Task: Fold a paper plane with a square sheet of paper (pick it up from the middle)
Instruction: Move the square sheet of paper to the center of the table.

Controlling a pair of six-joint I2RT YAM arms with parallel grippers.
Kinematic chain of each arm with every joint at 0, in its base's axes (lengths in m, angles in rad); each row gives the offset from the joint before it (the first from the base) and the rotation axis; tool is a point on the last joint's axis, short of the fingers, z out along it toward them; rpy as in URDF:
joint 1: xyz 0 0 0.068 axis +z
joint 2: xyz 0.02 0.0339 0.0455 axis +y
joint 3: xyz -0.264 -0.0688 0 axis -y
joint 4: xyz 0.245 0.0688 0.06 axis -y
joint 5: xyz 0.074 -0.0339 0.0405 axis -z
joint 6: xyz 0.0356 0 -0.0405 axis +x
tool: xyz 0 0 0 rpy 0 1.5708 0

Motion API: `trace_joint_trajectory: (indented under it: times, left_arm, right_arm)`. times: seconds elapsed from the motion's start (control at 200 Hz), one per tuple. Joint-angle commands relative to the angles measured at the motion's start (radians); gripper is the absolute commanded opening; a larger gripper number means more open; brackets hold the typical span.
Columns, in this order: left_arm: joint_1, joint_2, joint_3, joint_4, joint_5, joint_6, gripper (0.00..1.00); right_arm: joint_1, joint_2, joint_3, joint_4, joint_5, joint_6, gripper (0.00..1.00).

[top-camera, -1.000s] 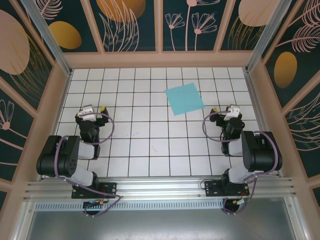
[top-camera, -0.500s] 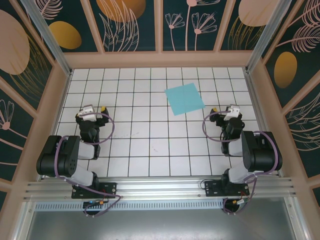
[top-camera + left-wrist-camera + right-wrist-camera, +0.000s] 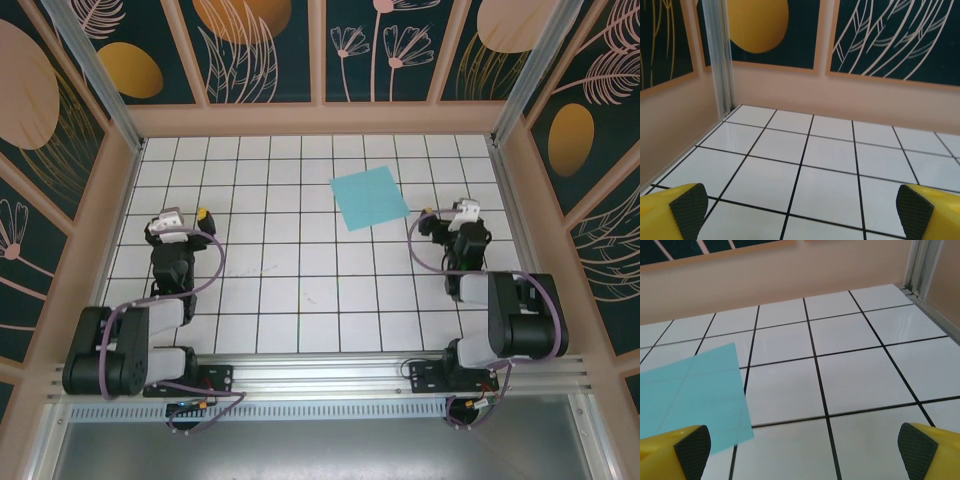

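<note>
The square sheet of paper (image 3: 369, 198) lies flat and unfolded on the table (image 3: 300, 290), past the middle toward the far edge and a little to the right of centre. It is turned slightly out of line with the grid. From above, its right corner points at my right claw (image 3: 447, 212), which sits just beside that corner on the side of the table's right edge, with a narrow strip of white tile between us. My left claw (image 3: 186, 216) is well apart from the sheet, over by the table's left edge, with several tiles in between.

Both my claws are spread wide and pinch nothing. In each wrist view the yellow fingers stand at opposite bottom corners with bare tile between them.

The right wrist view brings the sheet close. Two pale turquoise corners come in from the left, and the lower edge slips behind my left pad (image 3: 692, 446). The grid lines show faintly through the paper, which the overhead view is too far off to show. I cannot tell from this view whether that pad touches the sheet; the overhead view shows a gap. Beyond lie white tiles, the peach wall along the far edge and a metal post (image 3: 920, 265) at the far right corner.

The left wrist view has tiles, the far left corner with its aluminium post (image 3: 722, 55), and dark panels with a yellow disc and white leaf lines above the peach wall.
</note>
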Motion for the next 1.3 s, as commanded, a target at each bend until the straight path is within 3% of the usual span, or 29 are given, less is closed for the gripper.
trace_joint_trajectory:
  times: [0.0,0.11,0.21,0.285,0.345,0.4,0.525,0.59,0.776,1.101,1.296]
  left_arm:
    - [0.007,-0.097,0.040,-0.169,-0.043,-0.097,0.98]
    - [0.007,-0.199,0.108,-0.365,-0.035,-0.196,0.98]
    - [0.007,-0.241,0.185,-0.543,-0.054,-0.346,0.99]
    - [0.007,-0.249,0.220,-0.667,-0.082,-0.520,0.99]
    - [0.007,-0.232,0.220,-0.637,0.069,-0.515,0.98]
    - [0.007,-0.184,0.226,-0.566,0.268,-0.543,0.99]
    - [-0.008,-0.048,0.299,-0.536,0.484,-0.647,0.98]
    - [-0.052,-0.018,0.317,-0.540,0.493,-0.647,0.98]
    - [-0.155,0.019,0.362,-0.623,0.477,-0.616,0.98]
    - [-0.161,0.005,0.342,-0.722,0.470,-0.591,0.99]
    - [-0.161,-0.009,0.324,-0.682,0.497,-0.594,0.99]
  right_arm:
    - [0.002,-0.040,0.221,-0.471,0.011,0.151,0.99]
    - [0.003,-0.009,0.346,-0.646,-0.105,0.289,0.99]
    - [0.010,0.016,0.348,-0.580,-0.360,0.380,0.99]
    - [0.044,0.068,0.383,-0.560,-0.438,0.449,0.99]
    - [0.093,0.132,0.439,-0.583,-0.487,0.434,0.98]
    - [0.144,0.192,0.507,-0.640,-0.471,0.422,0.95]
    - [0.251,0.294,0.606,-0.700,-0.413,0.410,0.95]
    - [0.286,0.349,0.653,-0.734,-0.365,0.435,0.96]
    - [0.335,0.465,0.728,-0.750,-0.389,0.456,0.92]
    - [0.376,0.593,0.838,-0.807,-0.351,0.500,0.92]
    - [0.397,0.615,0.844,-0.836,-0.332,0.509,0.90]
